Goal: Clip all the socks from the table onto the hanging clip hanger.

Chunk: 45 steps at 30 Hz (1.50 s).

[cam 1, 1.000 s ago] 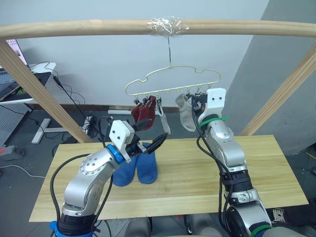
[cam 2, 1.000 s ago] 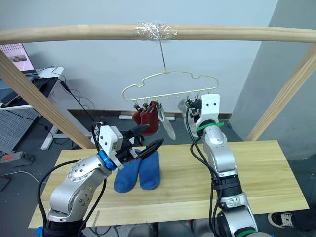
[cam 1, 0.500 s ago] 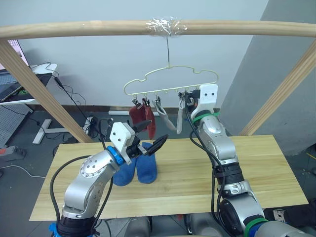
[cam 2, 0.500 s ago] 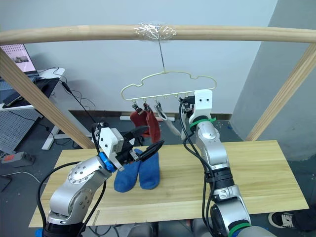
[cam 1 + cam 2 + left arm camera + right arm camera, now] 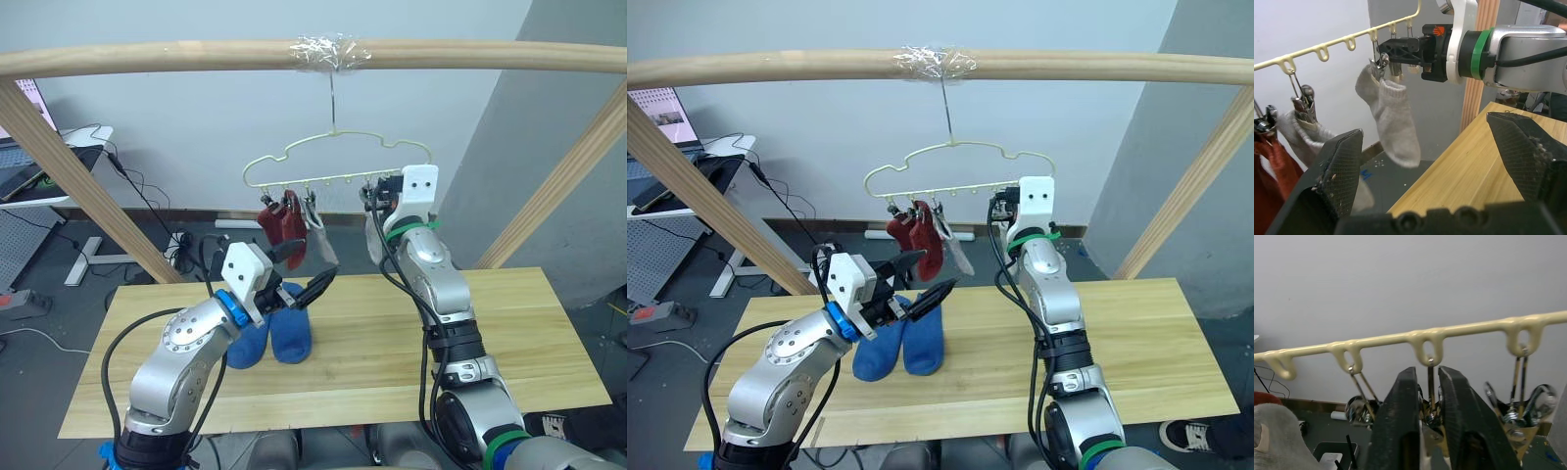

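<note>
The left tool [image 5: 312, 277] is hovering spread and empty above two blue socks [image 5: 272, 334] lying on the tabletop [image 5: 509, 323] toward its far edge. Beyond, the right tool [image 5: 1424, 404] is pinching a metal clip [image 5: 1431, 415] on the clip hanger [image 5: 338, 162], beside hanging rust red socks [image 5: 282, 223] and grey socks [image 5: 1391, 120].

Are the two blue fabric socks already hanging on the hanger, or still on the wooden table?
On the table: both blue socks lie flat, side by side.

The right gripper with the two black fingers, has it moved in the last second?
Yes. The right gripper has shifted toward the robot's left along the pale yellow-green wire clip hanger, judged against the taped spot on the wooden pole.
</note>
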Each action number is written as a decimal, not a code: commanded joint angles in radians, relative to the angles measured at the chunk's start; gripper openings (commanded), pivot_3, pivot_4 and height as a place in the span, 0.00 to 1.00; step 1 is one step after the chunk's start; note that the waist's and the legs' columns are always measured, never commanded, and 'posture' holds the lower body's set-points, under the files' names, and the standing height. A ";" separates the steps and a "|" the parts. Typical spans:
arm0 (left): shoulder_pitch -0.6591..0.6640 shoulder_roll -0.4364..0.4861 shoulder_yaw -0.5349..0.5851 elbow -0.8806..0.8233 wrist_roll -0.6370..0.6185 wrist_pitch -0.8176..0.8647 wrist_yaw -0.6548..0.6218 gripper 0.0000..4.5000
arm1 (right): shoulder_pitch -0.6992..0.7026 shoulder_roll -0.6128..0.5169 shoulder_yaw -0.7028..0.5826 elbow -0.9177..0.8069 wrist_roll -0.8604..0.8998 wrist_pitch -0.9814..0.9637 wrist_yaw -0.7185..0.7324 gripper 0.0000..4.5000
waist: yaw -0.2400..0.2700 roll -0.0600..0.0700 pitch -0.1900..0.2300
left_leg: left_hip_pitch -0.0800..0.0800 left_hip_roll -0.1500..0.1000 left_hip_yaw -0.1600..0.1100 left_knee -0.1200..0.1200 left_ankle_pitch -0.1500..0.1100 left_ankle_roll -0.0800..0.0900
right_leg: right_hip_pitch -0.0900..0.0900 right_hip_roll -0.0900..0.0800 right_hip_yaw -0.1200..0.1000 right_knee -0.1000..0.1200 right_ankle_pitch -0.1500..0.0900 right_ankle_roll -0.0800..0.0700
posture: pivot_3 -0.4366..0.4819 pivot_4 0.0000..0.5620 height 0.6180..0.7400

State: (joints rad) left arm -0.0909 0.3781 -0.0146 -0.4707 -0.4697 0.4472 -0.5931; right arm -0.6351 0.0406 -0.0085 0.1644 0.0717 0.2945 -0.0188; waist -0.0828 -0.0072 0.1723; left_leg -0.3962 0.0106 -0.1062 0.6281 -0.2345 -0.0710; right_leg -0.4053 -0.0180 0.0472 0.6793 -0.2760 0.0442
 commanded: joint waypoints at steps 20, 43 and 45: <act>-0.168 -0.059 -0.177 0.826 0.419 -0.230 0.131 1.00 | 0.056 -0.238 -0.014 -0.345 0.189 0.504 0.246 0.00 | 0.000 0.000 0.000 | 0.000 -0.001 0.000 0.001 0.000 0.001 | 0.000 0.000 -0.001 0.000 0.000 0.000 | 0.35 0.32 1.00; -0.111 -0.144 -0.157 0.781 0.344 -0.226 -0.065 0.00 | 0.014 -0.246 -0.108 -0.365 0.273 0.672 0.232 0.00 | -0.004 0.000 0.000 | 0.000 -0.001 -0.001 0.001 0.001 0.001 | 0.002 -0.001 -0.001 0.000 0.000 0.001 | 0.34 0.28 1.00; -0.104 -0.176 -0.125 0.702 0.278 -0.170 -0.070 0.00 | 0.002 -0.268 -0.128 -0.381 0.312 0.771 0.246 0.00 | -0.003 0.000 0.000 | -0.001 -0.001 -0.001 0.001 0.001 0.001 | 0.001 -0.001 -0.001 0.000 0.000 0.000 | 0.33 0.27 1.00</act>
State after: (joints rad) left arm -0.1879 0.2143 -0.1784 0.3257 -0.1267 0.2487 -0.6497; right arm -0.6281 -0.2014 -0.1011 -0.1966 0.3529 0.9831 0.2198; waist -0.0861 -0.0075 0.1724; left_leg -0.3968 0.0098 -0.1076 0.6292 -0.2339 -0.0697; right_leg -0.4042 -0.0186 0.0457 0.6791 -0.2762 0.0446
